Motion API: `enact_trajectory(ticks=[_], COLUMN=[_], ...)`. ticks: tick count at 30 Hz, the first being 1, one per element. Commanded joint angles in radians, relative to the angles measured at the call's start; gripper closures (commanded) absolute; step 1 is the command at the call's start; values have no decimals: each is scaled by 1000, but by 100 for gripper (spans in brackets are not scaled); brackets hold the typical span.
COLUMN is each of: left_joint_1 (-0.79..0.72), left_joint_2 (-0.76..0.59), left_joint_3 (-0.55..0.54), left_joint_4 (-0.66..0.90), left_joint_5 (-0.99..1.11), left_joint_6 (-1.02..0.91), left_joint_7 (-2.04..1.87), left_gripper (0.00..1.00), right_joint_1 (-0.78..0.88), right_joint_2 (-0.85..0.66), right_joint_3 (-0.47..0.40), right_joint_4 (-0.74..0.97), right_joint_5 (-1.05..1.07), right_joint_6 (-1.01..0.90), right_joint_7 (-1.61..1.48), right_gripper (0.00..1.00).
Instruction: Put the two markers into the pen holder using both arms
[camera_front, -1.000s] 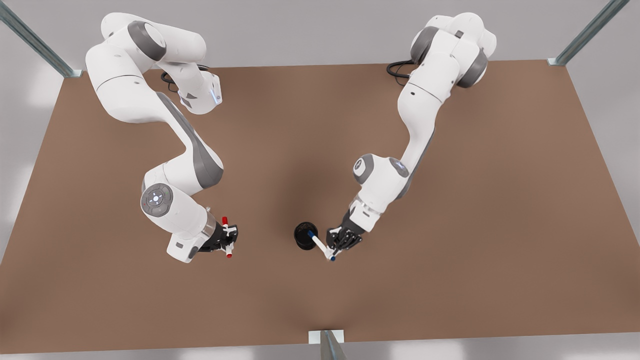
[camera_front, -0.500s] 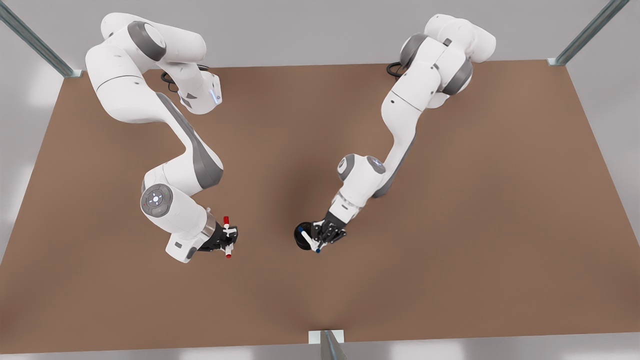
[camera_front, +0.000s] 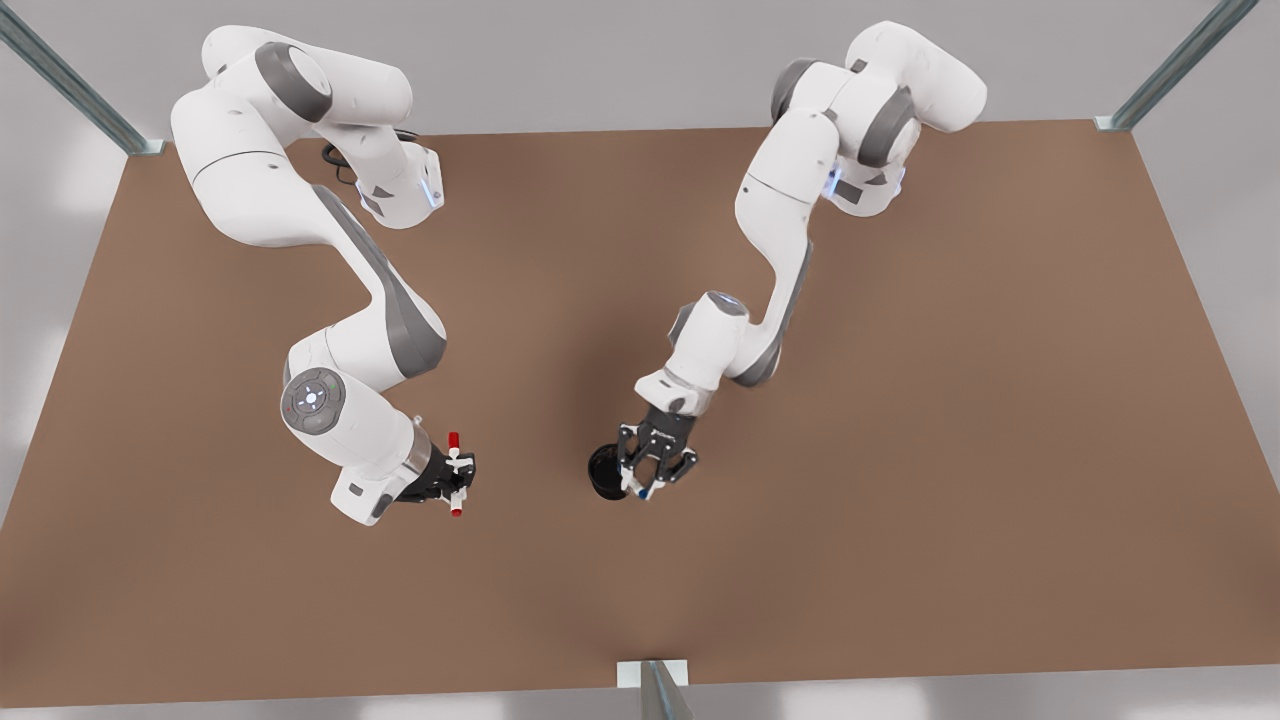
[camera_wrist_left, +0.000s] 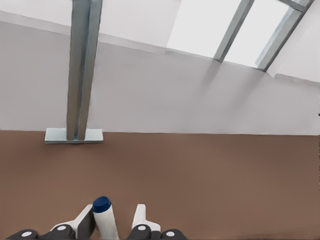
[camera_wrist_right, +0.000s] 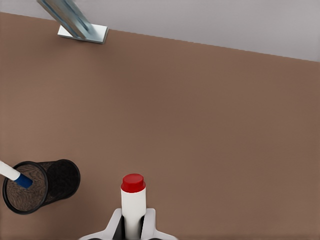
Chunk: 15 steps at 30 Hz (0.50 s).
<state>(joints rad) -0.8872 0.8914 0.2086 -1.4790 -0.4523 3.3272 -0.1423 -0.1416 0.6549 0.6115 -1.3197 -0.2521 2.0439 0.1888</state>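
The table (camera_front: 900, 400) is plain brown. On it the pen holder (camera_wrist_right: 42, 186) is black with a dark mesh pattern. Inside its mouth shows a white marker (camera_wrist_right: 12, 175) with a dark blue tip. Well apart from the holder, a white-barrelled marker (camera_wrist_right: 133, 202) carries a red cap.

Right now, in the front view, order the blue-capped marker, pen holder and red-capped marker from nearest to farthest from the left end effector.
1. Blue-capped marker, between the open fingers of the left end effector.
2. Pen holder, just beside, front view's left.
3. Red-capped marker, farther left, in the right end effector.
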Motion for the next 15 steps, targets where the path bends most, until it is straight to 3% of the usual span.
enact_trajectory(ticks=[1, 5, 7, 8, 10, 12, 14, 15], left_joint_1=[-77, -269, -288, -274, -108, -78, -79, -78], left_joint_2=[14, 15, -89, -184, -268, -272, -290, -304], left_joint_3=[83, 288, 344, 373, 419, 615, 744, 805], left_joint_4=[0, 0, -32, -37, 3, 129, 132, 132], left_joint_5=[-3, -108, -108, -108, -114, -106, -105, -105], left_joint_6=[11, -135, -322, -530, -1064, -1566, -1833, -1876], left_joint_7=[227, 224, 224, 222, 127, 127, 135, 173], left_gripper=[0, 0, 1, 2, 3, 0, 0, 0], right_joint_1=[-1, -7, -7, -7, 16, 69, 152, 172], right_joint_2=[-1, -1, -1, -1, -5, -6, 8, 15], right_joint_3=[1, -1, -1, -1, 8, 8, -7, -7], right_joint_4=[1, 1, -1, -1, 2, 10, 91, 91], right_joint_5=[-9, -9, -9, -9, -9, -10, -10, -10], right_joint_6=[-4, -4, -4, -5, -4, 1, 30, 91], right_joint_7=[34, 23, 24, 24, 78, 165, 178, 202], right_gripper=[76, 76, 76, 76, 76, 76, 76, 76])
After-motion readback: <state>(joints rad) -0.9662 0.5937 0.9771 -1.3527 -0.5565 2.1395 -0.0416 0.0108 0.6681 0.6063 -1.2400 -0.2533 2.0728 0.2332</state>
